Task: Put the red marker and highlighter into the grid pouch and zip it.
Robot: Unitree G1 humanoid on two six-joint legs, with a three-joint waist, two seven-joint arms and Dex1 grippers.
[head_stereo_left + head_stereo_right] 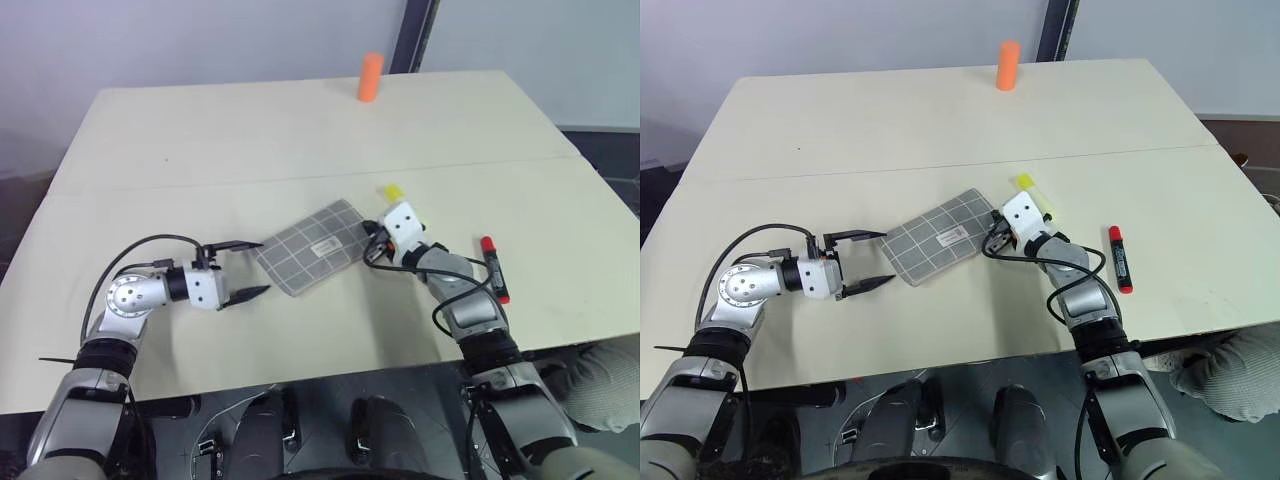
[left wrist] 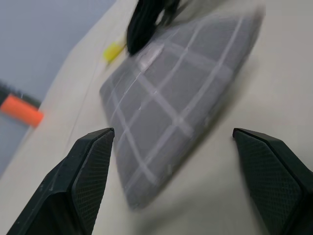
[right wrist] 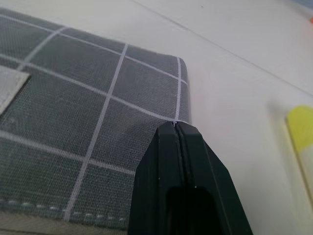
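The grid pouch (image 1: 310,250) lies flat near the middle of the table, grey with white lines and a small white label. My left gripper (image 1: 250,268) is open just left of it, its fingers (image 2: 83,181) level with the pouch's near end (image 2: 171,112). My right gripper (image 3: 176,128) is shut, its tip resting at the pouch's right corner (image 3: 146,83); nothing visible is pinched between the fingers. The highlighter (image 1: 1025,182) lies just behind the right wrist, partly hidden by it. The red marker (image 1: 1120,258) lies on the table right of the right arm.
A thick orange cylinder (image 1: 370,77) stands at the table's far edge. The table (image 1: 200,150) has broad bare room behind and to the left of the pouch. Its front edge runs close under both arms.
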